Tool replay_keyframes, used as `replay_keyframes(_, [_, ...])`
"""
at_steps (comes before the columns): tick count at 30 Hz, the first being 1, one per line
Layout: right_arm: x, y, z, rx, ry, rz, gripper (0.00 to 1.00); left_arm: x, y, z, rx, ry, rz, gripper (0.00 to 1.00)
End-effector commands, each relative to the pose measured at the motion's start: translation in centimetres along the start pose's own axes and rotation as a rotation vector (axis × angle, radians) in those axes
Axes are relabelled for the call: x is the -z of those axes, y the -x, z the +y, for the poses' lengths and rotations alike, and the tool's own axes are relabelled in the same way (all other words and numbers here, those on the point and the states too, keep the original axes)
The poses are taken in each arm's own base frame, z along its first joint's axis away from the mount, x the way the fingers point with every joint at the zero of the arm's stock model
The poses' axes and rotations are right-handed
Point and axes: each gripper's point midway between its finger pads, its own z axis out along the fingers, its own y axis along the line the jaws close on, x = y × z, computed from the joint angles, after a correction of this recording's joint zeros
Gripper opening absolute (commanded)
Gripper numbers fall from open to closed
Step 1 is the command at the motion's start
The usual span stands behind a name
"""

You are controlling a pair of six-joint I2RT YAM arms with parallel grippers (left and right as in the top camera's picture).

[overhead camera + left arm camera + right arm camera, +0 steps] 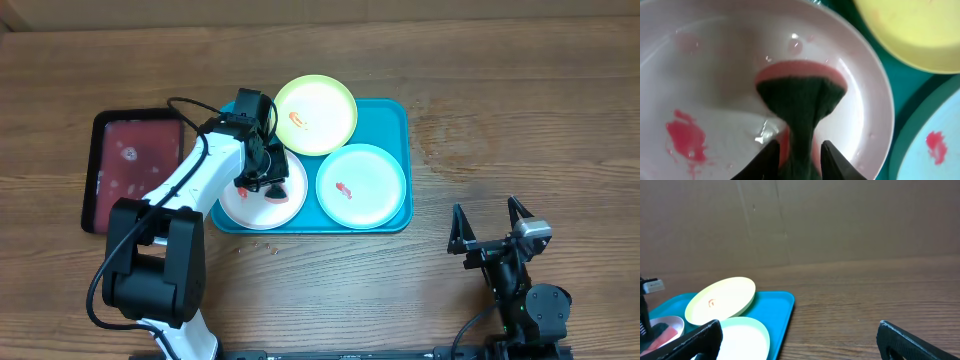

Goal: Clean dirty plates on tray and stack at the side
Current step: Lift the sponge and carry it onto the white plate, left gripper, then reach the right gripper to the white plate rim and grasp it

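two hands: left hand (pixel 799 152) tight on a green-and-pink sponge (pixel 800 95) atop the white plate (pixel 715 75), right hand (pixel 487 211) wide open, empty

Turquoise tray (pixel 398 112) holds white plate (pixel 287 211), yellow-green plate (pixel 316 115), mint plate (pixel 361 186); all w/ red smears.

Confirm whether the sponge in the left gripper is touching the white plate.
Touching. The left wrist view shows the sponge, pinched by the left gripper, pressed flat onto the white plate with no gap.
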Motion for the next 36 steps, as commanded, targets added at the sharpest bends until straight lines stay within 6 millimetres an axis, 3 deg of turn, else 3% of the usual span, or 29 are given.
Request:
replay_keyframes(1, [0.0, -0.2, -0.3, 0.003, -0.012, -0.004, 1.00, 2.5, 2.4, 0.7, 0.018, 0.007, -0.039, 0.30])
replay_keyframes(3, [0.0, -0.2, -0.3, 0.003, -0.012, -0.004, 1.00, 4.7, 3.8, 1.4, 0.050, 0.009, -0.052, 0.24])
replay_keyframes(4, [0.0, -0.2, -0.3, 0.003, -0.012, -0.003, 1.00, 7.8, 5.6, 2.6, 0.098, 0.008, -0.081, 0.23])
replay_keyframes(6, [0.0, -0.2, -0.3, 0.003, -0.012, -0.004, 1.00, 11.0, 7.5, 3.9, 0.147, 0.003, -0.126, 0.31])
replay_keyframes(7, [0.0, -0.2, -0.3, 0.003, -0.012, -0.004, 1.00, 12.4, 8.3, 4.5, 0.167, 0.002, -0.147, 0.39])
replay_keyframes(10, [0.0, -0.2, -0.3, 0.003, -0.012, -0.004, 1.00, 15.7, 9.8, 6.9, 0.233, 0.005, -0.199, 0.95])
replay_keyframes(11, [0.0, -0.2, -0.3, 0.003, -0.012, -0.004, 1.00, 16.3, 9.8, 7.7, 0.252, 0.009, -0.202, 1.00])
replay_keyframes(16, [0.0, 1.3, -0.4, -0.024, -0.022, -0.063, 1.00, 16.1, 8.4, 10.1, 0.315, 0.040, -0.134, 1.00])
replay_keyframes(20, [0.6, 2.7, 4.1, -0.250, 0.250, -0.079, 1.00, 15.7, 7.7, 10.4, 0.324, 0.049, -0.108, 1.00])
replay_keyframes(23, [2.2, 6.9, 6.3, -0.279, 0.392, -0.227, 1.00, 15.6, 7.8, 10.4, 0.324, 0.049, -0.109, 1.00])
replay_keyframes(28, [6.6, 16.7, 7.1, -0.284, 0.459, -0.545, 1.00, 15.7, 8.0, 10.4, 0.322, 0.046, -0.119, 1.00])
replay_keyframes(31, [5.9, 19.4, 7.5, -0.214, 0.381, -0.407, 1.00, 15.7, 8.0, 10.4, 0.323, 0.046, -0.118, 1.00])
replay_keyframes(36, [2.1, 19.3, 7.3, -0.133, 0.224, 0.161, 1.00, 15.7, 8.1, 10.4, 0.322, 0.044, -0.123, 1.00])
